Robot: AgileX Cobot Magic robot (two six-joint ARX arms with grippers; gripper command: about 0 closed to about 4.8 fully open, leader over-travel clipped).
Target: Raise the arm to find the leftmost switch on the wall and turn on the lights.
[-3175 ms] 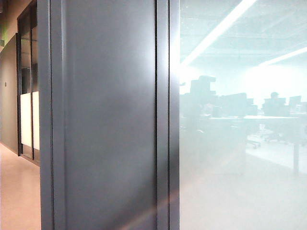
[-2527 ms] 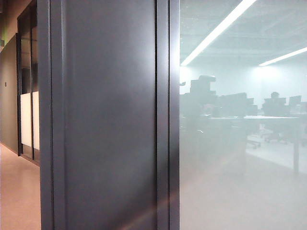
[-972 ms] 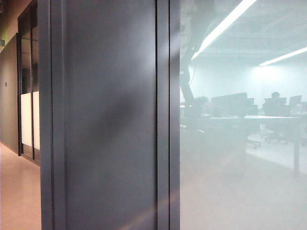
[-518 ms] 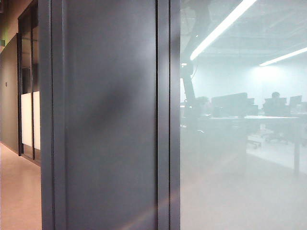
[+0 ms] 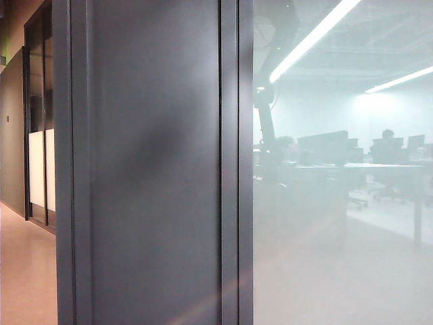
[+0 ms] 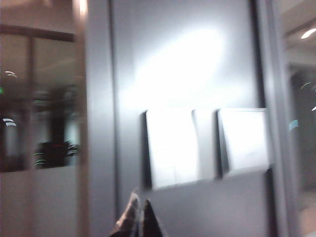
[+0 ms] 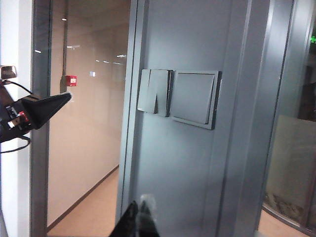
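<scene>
Plain grey wall, dark arm.

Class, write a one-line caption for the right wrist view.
Right gripper faces two switch plates on the grey wall.

The wall is a tall, smooth grey panel with thin grey strips down its sides. A soft dark shadow lies across its middle. Two pale switch plates sit side by side on it: the left switch and the right switch. The arm is a thin dark hazy shape, standing tall just right of the wall.
</scene>
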